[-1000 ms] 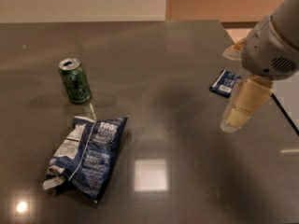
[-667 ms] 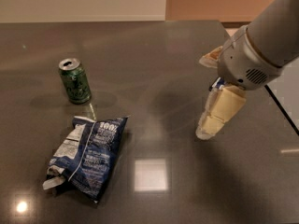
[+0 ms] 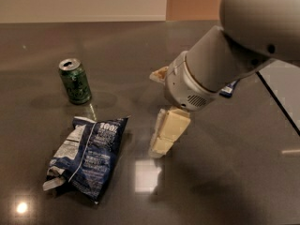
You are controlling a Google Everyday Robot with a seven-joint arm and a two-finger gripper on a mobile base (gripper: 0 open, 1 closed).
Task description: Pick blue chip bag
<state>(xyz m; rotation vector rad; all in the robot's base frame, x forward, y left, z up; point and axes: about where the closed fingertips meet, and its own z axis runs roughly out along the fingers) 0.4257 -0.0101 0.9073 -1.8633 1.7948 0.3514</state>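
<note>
The blue chip bag [image 3: 89,158] lies flat and crumpled on the dark table at the lower left, navy foil with white "100%" print and white-silver edges. My gripper [image 3: 161,139] hangs from the big grey arm near the middle of the view, its cream fingers pointing down well above the table, a short way right of the bag and apart from it. It holds nothing that I can see.
A green soda can [image 3: 75,81] stands upright behind the bag at the left. A small flat blue packet [image 3: 228,89] peeks out behind the arm at the right. The table's right edge [image 3: 281,107] runs diagonally at the far right.
The arm and gripper have swung left and toward the camera, from the table's right side to beside the bag. The bag and the can have not moved.
</note>
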